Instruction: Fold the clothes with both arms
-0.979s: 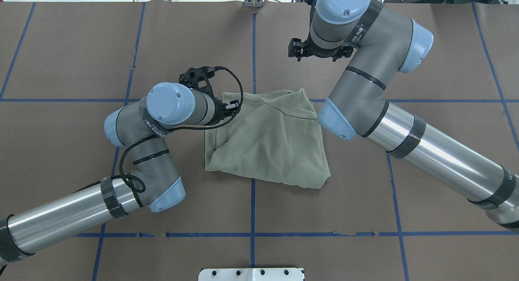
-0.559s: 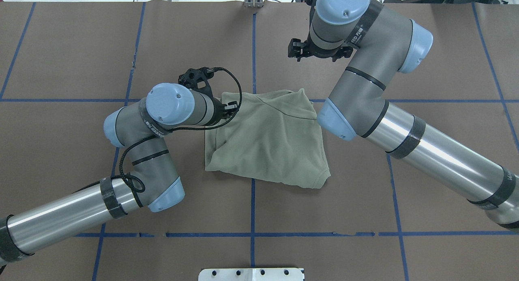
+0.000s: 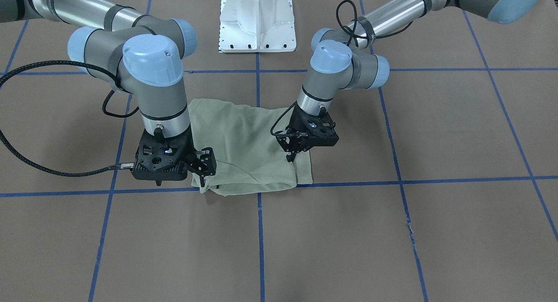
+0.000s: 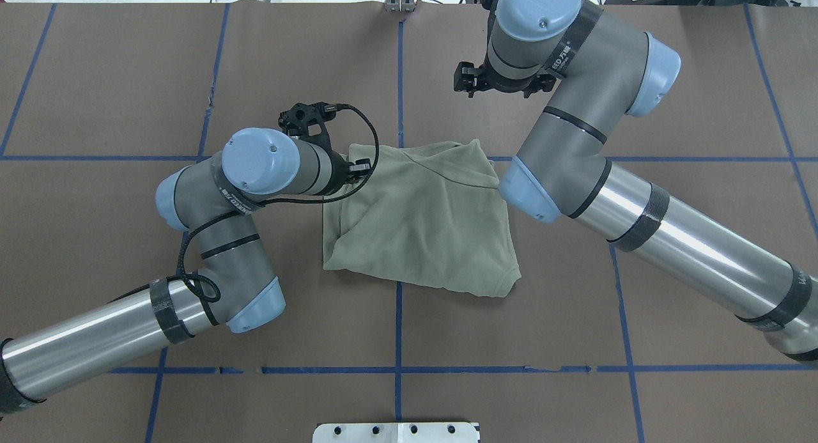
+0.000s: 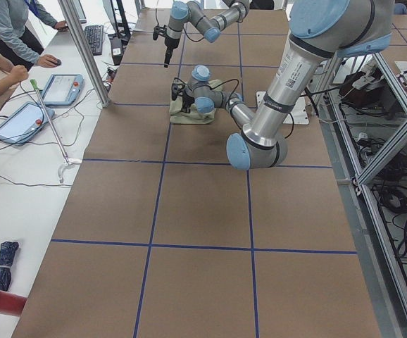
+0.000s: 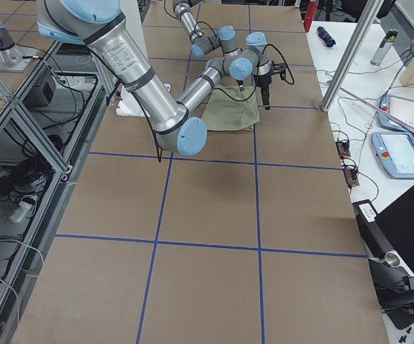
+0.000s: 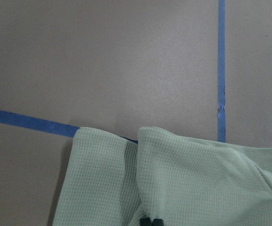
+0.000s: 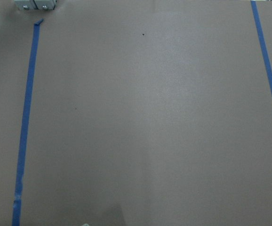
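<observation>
At the middle of the table, where the shirt lies part-folded, one far-edge corner is pinched by the left gripper while the right gripper is held spread and empty above the other — that corner should be gripped too, so both are carried over level.

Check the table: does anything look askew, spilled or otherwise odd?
The shirt lies askew: its folded edges slant against the blue tape lines, and one corner on the robot's side sticks out past the rest. Nothing looks spilled.
</observation>
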Available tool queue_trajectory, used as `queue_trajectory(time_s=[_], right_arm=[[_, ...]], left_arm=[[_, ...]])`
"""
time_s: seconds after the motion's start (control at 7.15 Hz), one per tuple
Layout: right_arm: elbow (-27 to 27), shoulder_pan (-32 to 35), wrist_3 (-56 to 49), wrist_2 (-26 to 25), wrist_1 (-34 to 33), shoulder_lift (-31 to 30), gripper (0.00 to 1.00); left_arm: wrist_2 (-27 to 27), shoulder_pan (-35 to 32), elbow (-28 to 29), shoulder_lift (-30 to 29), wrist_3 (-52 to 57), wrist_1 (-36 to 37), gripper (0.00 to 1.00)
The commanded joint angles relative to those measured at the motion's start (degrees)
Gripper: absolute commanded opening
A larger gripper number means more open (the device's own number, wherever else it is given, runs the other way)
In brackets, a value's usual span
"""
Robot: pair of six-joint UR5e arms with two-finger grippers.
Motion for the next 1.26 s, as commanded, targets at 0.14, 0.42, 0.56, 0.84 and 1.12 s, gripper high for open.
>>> queue_trajectory(time_s=[0.14,0.42,0.56,0.84,1.12], right_arm=[[-0.15,-0.40,0.67,-0.55,0.09,0.00,1.00],[-0.41,-0.75,0.67,-0.90,0.18,-0.18,1.00],[-0.50,-1.10,0.67,-0.90,0.26,-0.26,1.00],[-0.50,-1.10,-0.47,-0.64,0.44,-0.44,1.00],[-0.50,1.87,-5.97,2.24,-0.26,-0.70,1.00]], left_arm=[[-0.08,-1.66,-4.23,4.93,5.10,0.03,0.00],[-0.08,-1.48,-3.79,5.11,5.01,-0.06,0.00],[-0.08,-1.40,-3.88,6.07,5.10,-0.06,0.99],[-0.60,-3.40,-7.72,7.03,9.10,1.86,1.00],[-5.32,-8.31,-19.20,13.33,21.39,11.32,1.00]])
